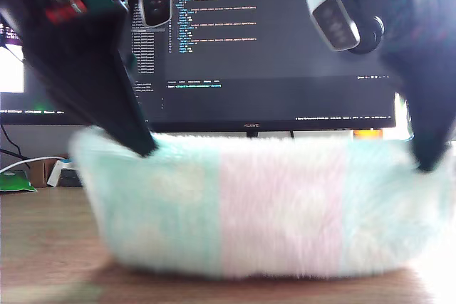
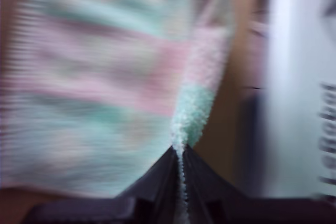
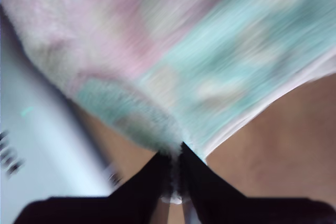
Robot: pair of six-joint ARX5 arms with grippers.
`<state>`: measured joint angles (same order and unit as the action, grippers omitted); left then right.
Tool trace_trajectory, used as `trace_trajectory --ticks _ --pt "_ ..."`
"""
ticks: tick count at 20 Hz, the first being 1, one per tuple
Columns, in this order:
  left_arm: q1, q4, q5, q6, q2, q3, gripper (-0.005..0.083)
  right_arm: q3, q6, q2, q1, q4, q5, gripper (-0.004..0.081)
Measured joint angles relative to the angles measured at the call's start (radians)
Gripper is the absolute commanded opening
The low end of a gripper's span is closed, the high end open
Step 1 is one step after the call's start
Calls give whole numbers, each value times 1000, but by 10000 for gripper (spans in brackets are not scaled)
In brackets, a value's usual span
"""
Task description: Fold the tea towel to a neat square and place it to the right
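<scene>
The tea towel [image 1: 271,204], fluffy mint green with a pale pink middle band, hangs as a sagging fold with its lower edge on the table. In the exterior view, two dark arms come down to its upper corners, one fingertip [image 1: 142,146] at that view's left and another [image 1: 427,164] at its right. Which arm is which cannot be told. My first gripper [image 2: 180,153] is shut on a mint edge of the towel [image 2: 105,77]. My second gripper [image 3: 176,156] is shut on an edge of the towel [image 3: 210,51]. Both wrist views are motion-blurred.
A large monitor [image 1: 271,48] showing code stands close behind the towel. The wooden table [image 1: 43,247] runs under it. At the exterior view's left edge lie a green object [image 1: 14,181] and a white plug with cable [image 1: 60,172].
</scene>
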<state>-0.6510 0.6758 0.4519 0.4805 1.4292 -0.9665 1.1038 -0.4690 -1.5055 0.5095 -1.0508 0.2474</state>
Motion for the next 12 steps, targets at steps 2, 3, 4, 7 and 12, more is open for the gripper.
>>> trace_trajectory --ticks 2,3,4,7,12 --pt "28 -42 -16 18 0 0 -21 0 0 0 -5 50 -31 -13" --pt "42 -61 -16 20 0 0 -21 0 0 0 -8 63 -49 -13" --pt "56 -80 -19 21 0 0 -21 0 0 -4 -15 79 -66 -13" --pt "91 -132 -25 21 27 0 -21 0 -1 -43 -34 149 -85 -13" --pt "106 -229 -44 43 190 0 -21 0 -3 -110 -52 258 -128 -13"
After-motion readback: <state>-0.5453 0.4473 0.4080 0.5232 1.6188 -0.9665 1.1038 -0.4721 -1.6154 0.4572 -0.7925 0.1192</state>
